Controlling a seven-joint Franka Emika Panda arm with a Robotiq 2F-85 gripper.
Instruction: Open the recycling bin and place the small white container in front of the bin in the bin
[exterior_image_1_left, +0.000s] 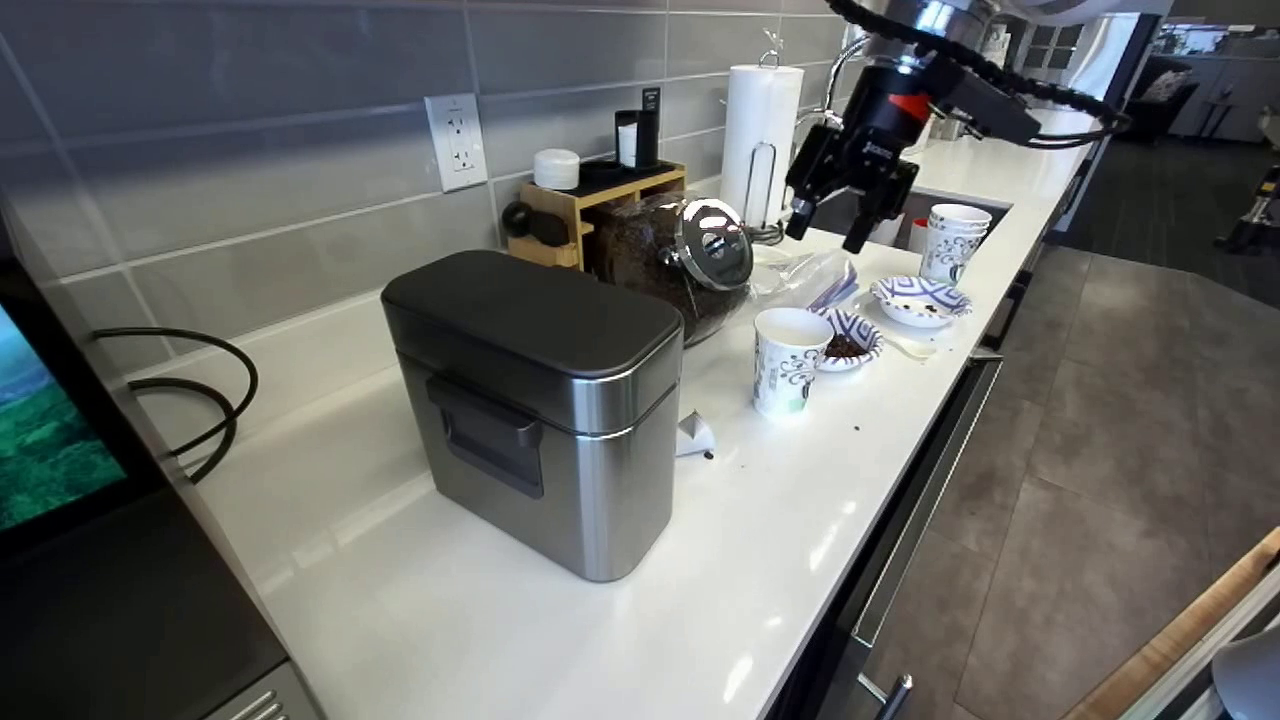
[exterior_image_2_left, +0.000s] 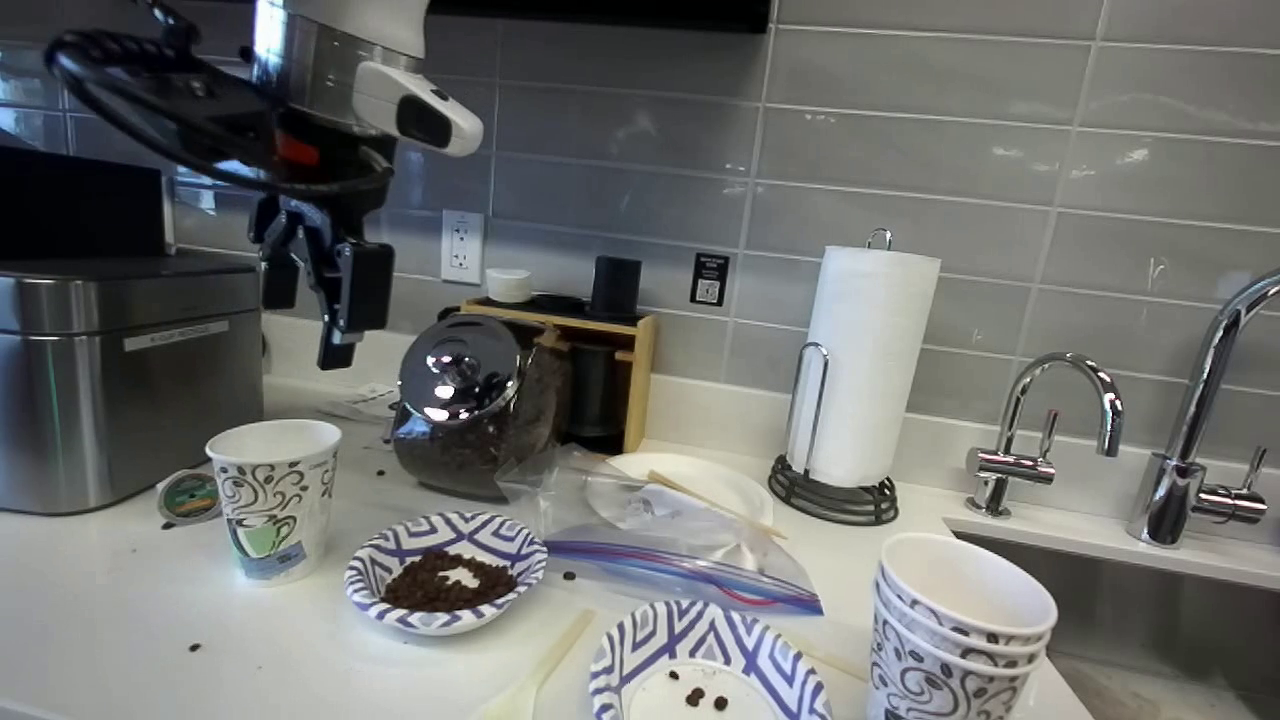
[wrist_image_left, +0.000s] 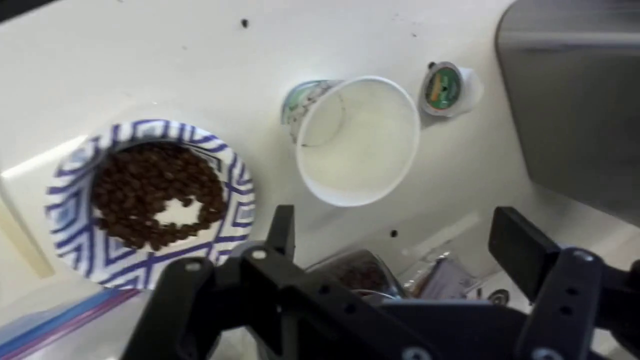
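The recycling bin (exterior_image_1_left: 620, 490) is boxy brushed steel with a dark lid, which is shut. It also shows in an exterior view (exterior_image_2_left: 190, 390) and at the right of the wrist view (wrist_image_left: 585, 115). The small white container (wrist_image_left: 470, 91) is a tiny tub lying on its side, with a green round top, beside the bin. It is partly hidden behind the bin in an exterior view (exterior_image_1_left: 694, 435) and shows its green top in an exterior view (exterior_image_2_left: 189, 498). My gripper (wrist_image_left: 392, 220) is open and empty, high above the counter in both exterior views (exterior_image_1_left: 827, 230) (exterior_image_2_left: 312, 325).
A white patterned cup (exterior_image_2_left: 275, 500) stands next to the container. A bowl of coffee beans (exterior_image_2_left: 450, 585), a glass jar (exterior_image_2_left: 470, 410), a plastic bag (exterior_image_2_left: 660, 530), another bowl (exterior_image_2_left: 700, 650) and stacked cups (exterior_image_2_left: 960, 620) are nearby. A paper towel roll (exterior_image_2_left: 865, 370) stands by the wall.
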